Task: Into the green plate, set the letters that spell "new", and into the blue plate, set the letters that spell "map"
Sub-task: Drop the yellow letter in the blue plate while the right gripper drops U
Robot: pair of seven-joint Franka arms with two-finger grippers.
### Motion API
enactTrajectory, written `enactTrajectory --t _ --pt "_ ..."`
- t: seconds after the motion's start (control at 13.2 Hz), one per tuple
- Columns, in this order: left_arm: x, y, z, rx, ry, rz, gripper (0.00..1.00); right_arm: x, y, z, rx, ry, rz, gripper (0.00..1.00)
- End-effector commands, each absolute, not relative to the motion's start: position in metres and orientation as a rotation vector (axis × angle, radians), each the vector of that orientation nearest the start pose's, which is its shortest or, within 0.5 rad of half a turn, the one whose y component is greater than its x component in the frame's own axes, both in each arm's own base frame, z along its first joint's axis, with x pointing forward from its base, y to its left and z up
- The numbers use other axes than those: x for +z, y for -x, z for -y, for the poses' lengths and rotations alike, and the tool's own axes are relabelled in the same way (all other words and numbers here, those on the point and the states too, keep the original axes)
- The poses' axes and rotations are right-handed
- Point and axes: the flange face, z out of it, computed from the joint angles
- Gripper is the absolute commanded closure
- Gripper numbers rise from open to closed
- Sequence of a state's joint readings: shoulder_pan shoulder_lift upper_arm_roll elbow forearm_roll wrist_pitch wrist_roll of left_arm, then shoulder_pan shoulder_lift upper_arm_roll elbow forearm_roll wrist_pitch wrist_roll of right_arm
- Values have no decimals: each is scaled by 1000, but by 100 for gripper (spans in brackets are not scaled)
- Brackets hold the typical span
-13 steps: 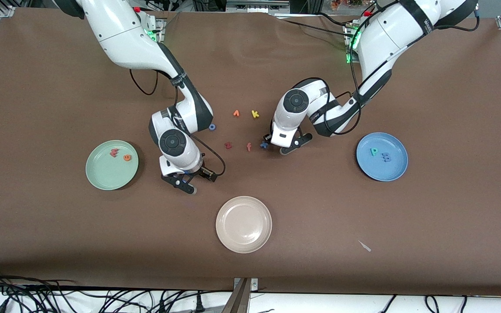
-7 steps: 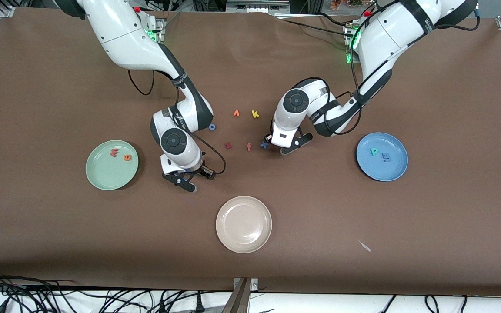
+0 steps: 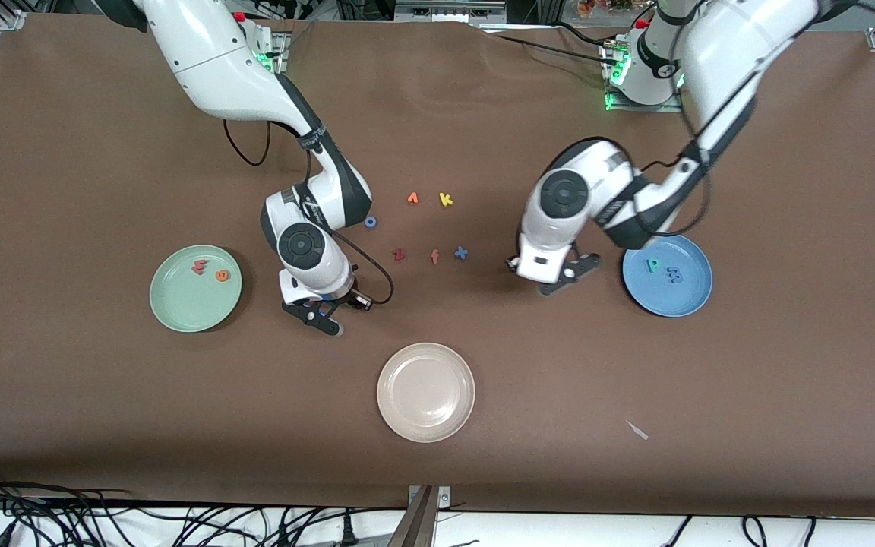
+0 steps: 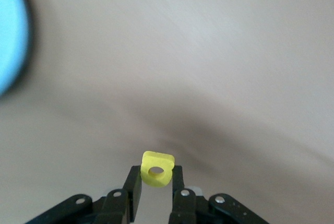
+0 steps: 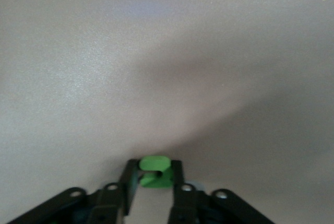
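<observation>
My left gripper (image 3: pixel 553 279) (image 4: pixel 156 178) is shut on the yellow "a" (image 4: pixel 163 160), over bare table just beside the blue plate (image 3: pixel 673 301) (image 4: pixel 8 41). That plate holds the teal "p" (image 3: pixel 654 265) and the blue "m" (image 3: pixel 674 275). My right gripper (image 3: pixel 320 314) (image 5: pixel 155 178) is low over the table between the green plate (image 3: pixel 185 305) and the cream plate, shut on the green "n" (image 5: pixel 154 162). The green plate holds the salmon-red "w" (image 3: pixel 199 267) and the orange "e" (image 3: pixel 222 276). Neither held letter shows in the front view.
Loose letters lie mid-table: an orange pointed one (image 3: pixel 412 198), yellow "k" (image 3: pixel 446 200), a blue ring (image 3: pixel 370 222), a red one (image 3: pixel 399 254), salmon "f" (image 3: pixel 435 257) and blue "x" (image 3: pixel 461 253). A cream plate (image 3: pixel 425 425) sits nearer the camera. A small pale scrap (image 3: pixel 637 430) lies beside it.
The left arm has swung from beside the blue "x" toward the blue plate, carrying the yellow "a". The right gripper's fingers have closed on the green "n" where it stood.
</observation>
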State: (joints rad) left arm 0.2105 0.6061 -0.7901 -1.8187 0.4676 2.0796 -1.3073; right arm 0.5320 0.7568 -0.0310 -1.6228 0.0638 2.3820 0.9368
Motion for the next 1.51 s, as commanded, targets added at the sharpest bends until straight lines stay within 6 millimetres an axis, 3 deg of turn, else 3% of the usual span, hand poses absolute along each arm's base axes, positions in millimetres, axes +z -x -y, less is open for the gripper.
enactTrajectory --t 0.0,0.23,0.38,0.68,0.75,0.83,0.91,0.98,1.06,1.13,1.36,1.43 --pt "292 -570 211 312 2949 673 100 180 -597 -334 41 3025 -720 82" --pt "280 -583 136 415 2968 529 100 206 -607 -325 40 3016 -738 88" --pt "261 -591 102 463 3013 469 100 232 -613 -300 109 3062 -667 88" --pt "218 -593 70 499 3007 405 100 265 -600 -225 207 3163 -360 88" --pt "210 -594 65 498 3012 415 95 270 -591 -205 170 3162 -301 88" --pt "206 -595 61 492 3019 429 83 269 -577 -184 129 3162 -222 88" --pt "208 -597 60 487 3020 436 55 265 -562 -161 81 3158 -156 88" --pt "210 -598 58 479 3019 442 6 263 -551 -138 40 3158 -84 88" --pt "214 -599 59 469 3017 440 0 257 -544 -113 31 3164 -16 88" --pt "223 -601 58 456 3015 438 0 254 -541 -89 24 3171 34 88" --pt "288 -614 65 288 3012 429 0 245 -547 -36 40 3196 179 87" --pt "309 -619 65 280 2994 431 0 243 -549 -25 41 3199 164 62"
